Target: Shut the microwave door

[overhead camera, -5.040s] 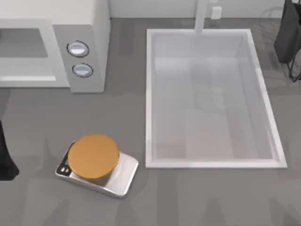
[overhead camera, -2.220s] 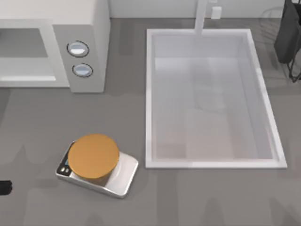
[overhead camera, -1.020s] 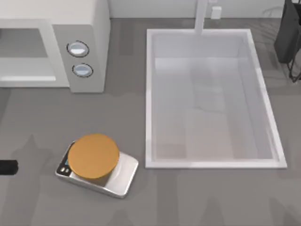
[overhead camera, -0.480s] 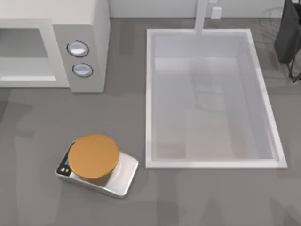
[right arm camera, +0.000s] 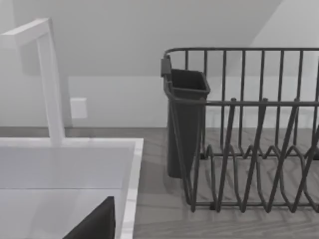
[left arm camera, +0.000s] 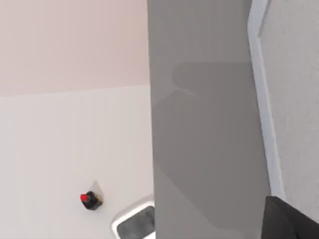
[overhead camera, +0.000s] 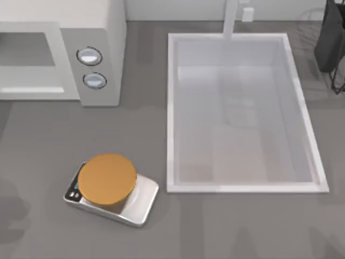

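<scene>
The white microwave stands at the table's back left, its wide front cavity open beside the grey panel with two round dials. In the left wrist view a thin white-framed panel with a pale grey window, the microwave door, runs along a grey strip of table, and a dark part of my left gripper sits close to it. My right arm is parked at the front right, and a dark part of my right gripper shows at the bottom of the right wrist view.
A silver scale with an orange disc sits at the front left. A large white sink with a faucet takes up the middle and right. A dark wire dish rack stands beside the sink.
The dark tip of my left arm, seen at the top view's left edge a second ago, has slid out of that picture. The right arm has stayed where it was.
</scene>
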Available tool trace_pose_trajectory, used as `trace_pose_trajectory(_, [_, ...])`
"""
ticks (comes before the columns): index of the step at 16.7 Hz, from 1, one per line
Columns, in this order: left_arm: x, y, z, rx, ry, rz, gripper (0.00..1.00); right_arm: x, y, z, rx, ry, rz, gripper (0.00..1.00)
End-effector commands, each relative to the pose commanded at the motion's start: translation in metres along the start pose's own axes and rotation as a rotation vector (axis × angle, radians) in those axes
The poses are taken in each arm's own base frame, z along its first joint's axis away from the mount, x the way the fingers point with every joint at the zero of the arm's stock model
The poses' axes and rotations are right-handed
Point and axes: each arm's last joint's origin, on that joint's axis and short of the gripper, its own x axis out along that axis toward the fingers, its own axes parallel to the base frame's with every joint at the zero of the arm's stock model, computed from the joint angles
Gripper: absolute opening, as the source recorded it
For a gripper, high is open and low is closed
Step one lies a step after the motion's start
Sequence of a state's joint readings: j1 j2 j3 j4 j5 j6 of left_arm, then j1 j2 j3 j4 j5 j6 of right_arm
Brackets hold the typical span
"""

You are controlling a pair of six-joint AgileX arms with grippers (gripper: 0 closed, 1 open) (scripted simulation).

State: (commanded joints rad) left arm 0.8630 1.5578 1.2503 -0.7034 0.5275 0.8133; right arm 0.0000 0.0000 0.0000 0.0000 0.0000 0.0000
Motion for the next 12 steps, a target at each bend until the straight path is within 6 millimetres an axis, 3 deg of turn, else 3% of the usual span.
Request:
trace_pose_trajectory(3, [0.002,0.048,-0.028,-0.065,-0.021,-0.030,0.00,0.000,0.000,0.000,0.000,0.000,0.000,1.00])
trace_pose_trajectory(5, [0.001,0.064,-0.039,-0.088,-0.034,-0.037,0.00,0.000,0.000,0.000,0.000,0.000,0.000,1.00])
trace_pose_trajectory(12, [0.005,0.066,-0.044,-0.091,-0.034,-0.039,0.00,0.000,0.000,0.000,0.000,0.000,0.000,1.00])
